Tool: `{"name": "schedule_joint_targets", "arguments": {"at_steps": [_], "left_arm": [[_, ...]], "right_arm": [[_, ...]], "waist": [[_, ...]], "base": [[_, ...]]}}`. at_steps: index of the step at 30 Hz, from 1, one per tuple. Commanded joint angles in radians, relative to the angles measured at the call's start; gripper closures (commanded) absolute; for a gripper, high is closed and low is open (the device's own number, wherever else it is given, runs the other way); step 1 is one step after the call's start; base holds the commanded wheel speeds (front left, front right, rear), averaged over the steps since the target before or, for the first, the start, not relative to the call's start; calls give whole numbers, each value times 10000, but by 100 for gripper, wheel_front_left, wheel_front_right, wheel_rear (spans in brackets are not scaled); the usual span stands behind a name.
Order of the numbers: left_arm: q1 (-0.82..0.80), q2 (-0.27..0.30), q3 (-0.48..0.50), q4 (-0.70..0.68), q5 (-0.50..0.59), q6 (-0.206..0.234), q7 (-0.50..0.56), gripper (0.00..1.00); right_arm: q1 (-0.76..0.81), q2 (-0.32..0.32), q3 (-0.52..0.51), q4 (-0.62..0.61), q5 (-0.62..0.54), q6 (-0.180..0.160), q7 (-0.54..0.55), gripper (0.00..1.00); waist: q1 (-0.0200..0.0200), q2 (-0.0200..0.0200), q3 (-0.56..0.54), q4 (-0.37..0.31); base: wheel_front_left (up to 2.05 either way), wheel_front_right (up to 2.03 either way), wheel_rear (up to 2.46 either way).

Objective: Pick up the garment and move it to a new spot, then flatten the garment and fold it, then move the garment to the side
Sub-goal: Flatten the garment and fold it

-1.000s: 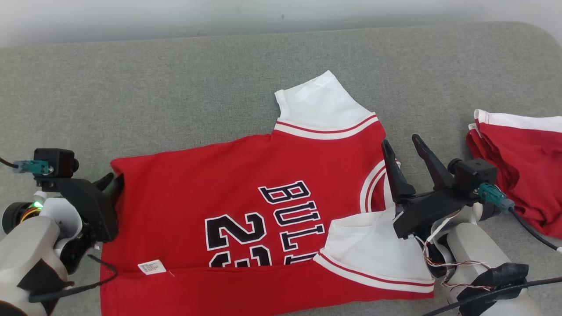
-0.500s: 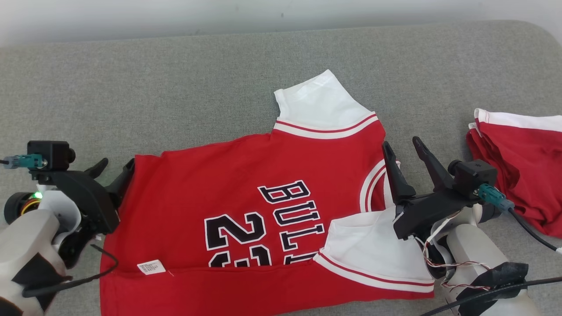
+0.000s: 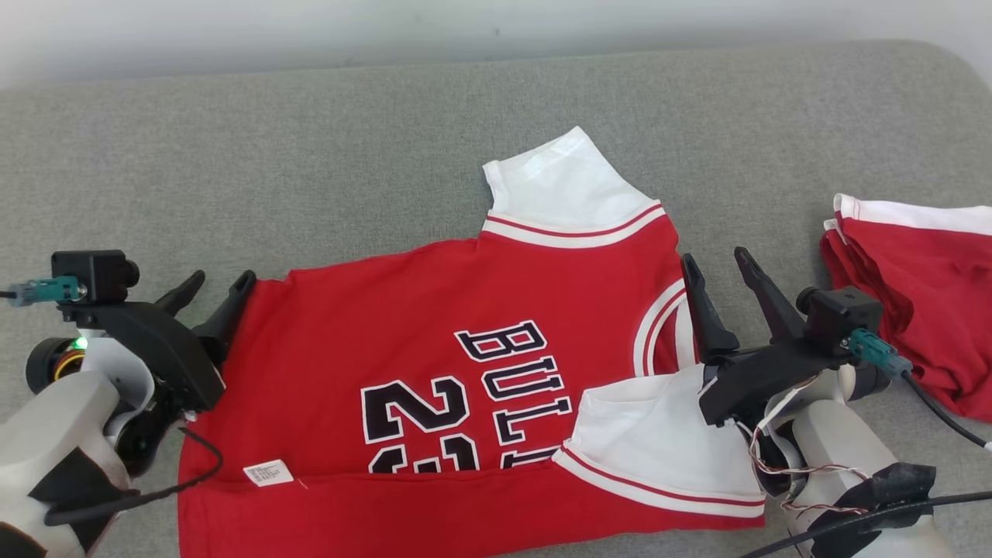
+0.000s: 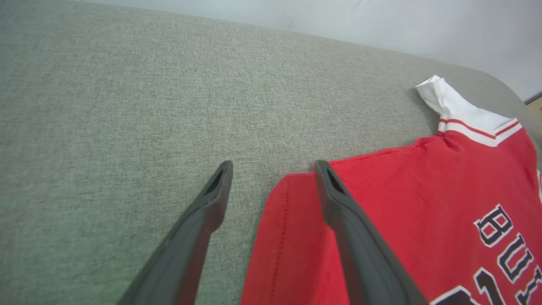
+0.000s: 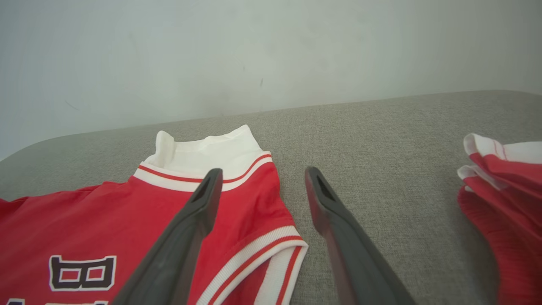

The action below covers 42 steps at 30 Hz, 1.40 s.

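The garment is a red jersey with white sleeves and black lettering, spread on the grey cushion, its near part folded over. My left gripper stands open at the jersey's left hem corner. In the left wrist view the left gripper has one finger over the red cloth and the other over bare cushion, gripping nothing. My right gripper is open beside the striped collar at the jersey's right end. In the right wrist view the right gripper straddles the garment's edge, holding nothing.
A second red and white garment lies bunched at the right, also seen as a red heap right of my right fingers. A pale wall runs behind the cushion's far edge. Bare cushion stretches across the far and left side.
My left gripper has opened and let go of the jersey's left hem corner, which has slid back to the right. The right arm has hardly moved.
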Motion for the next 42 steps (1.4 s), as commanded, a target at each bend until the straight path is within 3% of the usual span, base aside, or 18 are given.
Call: {"name": "schedule_joint_targets", "arguments": {"at_steps": [1,8,19,21,22,27,30,34,37,42], "left_arm": [[157,55,-186,-167,-198,3,-68,0],[636,19,-706,-234,-500,3,-161,0],[1239,-797,-1063,533,-598,3,-1123,2],[1305,-929,-1060,755,-473,3,-1421,30],[1284,-981,-1019,915,-392,3,-1537,53],[971,-1229,-343,1523,570,3,-1759,93],[1023,-1403,636,1554,1617,51,-1748,100],[1440,-1668,1844,1413,2887,152,-1751,90],[1513,-1950,2487,1272,3684,130,-1752,93],[1695,-2574,3496,1182,4986,118,-1753,98]], "right_arm": [[180,3,-29,47,35,-14,4,0],[271,95,12,125,18,-14,4,0],[263,-102,38,29,104,-14,4,0],[316,-158,18,16,111,-14,4,0],[329,-194,3,16,135,-14,4,0],[239,-271,-138,64,253,-14,4,0],[-61,-306,-97,173,337,-14,4,0],[-837,-391,220,672,608,-14,4,0],[-1717,-469,635,1441,887,-14,80,0],[-3489,-673,1440,3246,1192,-12,1095,0]], "waist": [[0,0,-148,67],[0,0,-458,145],[0,0,-516,141],[0,0,-562,140],[0,0,-581,145],[0,0,-625,261],[0,0,-530,422],[0,0,-347,662],[0,0,-168,900],[0,0,184,1460]], "base": [[0,0,0],[0,0,0],[0,0,0],[0,0,0],[0,0,0],[0,0,0],[0,0,0],[0,0,0],[0,0,0],[0,0,0]]}}
